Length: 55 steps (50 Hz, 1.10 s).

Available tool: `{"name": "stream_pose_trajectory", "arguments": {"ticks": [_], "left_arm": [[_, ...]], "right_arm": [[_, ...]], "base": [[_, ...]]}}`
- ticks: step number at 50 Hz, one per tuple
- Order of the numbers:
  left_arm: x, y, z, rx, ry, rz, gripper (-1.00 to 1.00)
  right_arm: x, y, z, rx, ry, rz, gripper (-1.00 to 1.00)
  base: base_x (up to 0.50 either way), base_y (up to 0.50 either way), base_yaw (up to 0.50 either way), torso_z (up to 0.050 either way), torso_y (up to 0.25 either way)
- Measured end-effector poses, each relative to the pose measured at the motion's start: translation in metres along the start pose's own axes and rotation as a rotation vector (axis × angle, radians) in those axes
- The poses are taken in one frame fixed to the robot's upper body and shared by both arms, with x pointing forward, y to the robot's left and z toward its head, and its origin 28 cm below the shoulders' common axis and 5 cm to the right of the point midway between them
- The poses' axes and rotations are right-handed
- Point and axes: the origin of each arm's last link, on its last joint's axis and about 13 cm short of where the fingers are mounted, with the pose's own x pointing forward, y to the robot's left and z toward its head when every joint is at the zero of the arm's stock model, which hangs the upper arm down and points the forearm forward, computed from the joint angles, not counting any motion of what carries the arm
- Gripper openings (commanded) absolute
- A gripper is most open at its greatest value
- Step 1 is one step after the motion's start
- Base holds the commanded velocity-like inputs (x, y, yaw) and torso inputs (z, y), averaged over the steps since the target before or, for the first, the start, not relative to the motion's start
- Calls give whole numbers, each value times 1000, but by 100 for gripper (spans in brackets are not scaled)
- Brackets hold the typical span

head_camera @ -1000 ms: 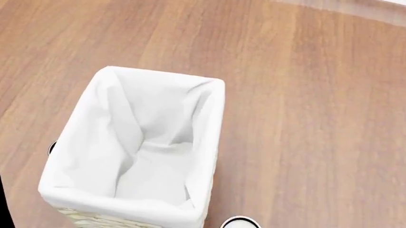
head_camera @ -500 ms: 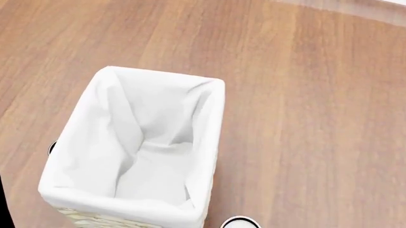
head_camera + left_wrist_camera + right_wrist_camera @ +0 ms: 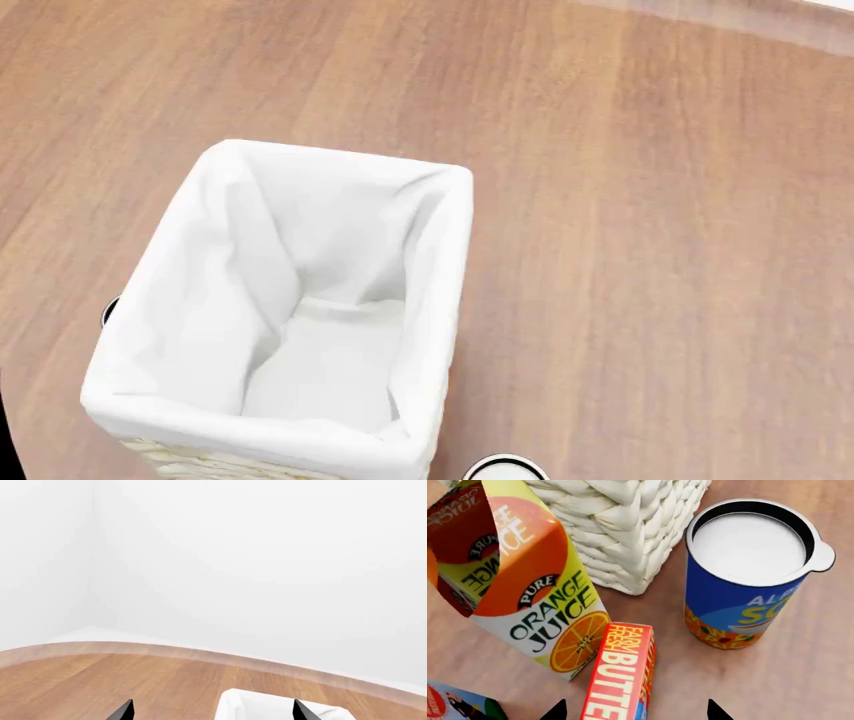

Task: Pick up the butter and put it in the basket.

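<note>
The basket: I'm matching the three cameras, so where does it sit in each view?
Head view: the basket fills the lower left, open and empty.
Left wrist view: only its rim at the bottom edge.
Right wrist view: its woven corner at the top, beside the orange juice carton.
Shared landmark: the wooden floor.

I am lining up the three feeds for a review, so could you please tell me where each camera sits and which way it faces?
Head view: on the robot's head, looking steeply down into the basket on the wood floor; a sliver of arm shows at the lower left edge.
Left wrist view: near the left gripper, facing out level toward a white wall; both fingertips show.
Right wrist view: near the right gripper, looking down at the butter, orange juice carton and can; fingertips show.
Shared: all three show the basket.
</note>
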Motion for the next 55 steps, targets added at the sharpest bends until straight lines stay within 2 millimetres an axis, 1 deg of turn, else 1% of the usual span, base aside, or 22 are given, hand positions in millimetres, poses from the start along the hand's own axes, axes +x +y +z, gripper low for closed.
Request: {"name": "stream_pose_trajectory", "arguments": {"ticks": [26,55], "left_arm": [[0,0,1,-2,-4,-3,100],[0,0,2,-5,-6,-3,100]], "right_arm": [[5,9,-3,9,38,-43,100],[10,13,-10,42,86,-62,100]], "base": [[0,0,0,0,0],[0,0,0,0,0]]}}
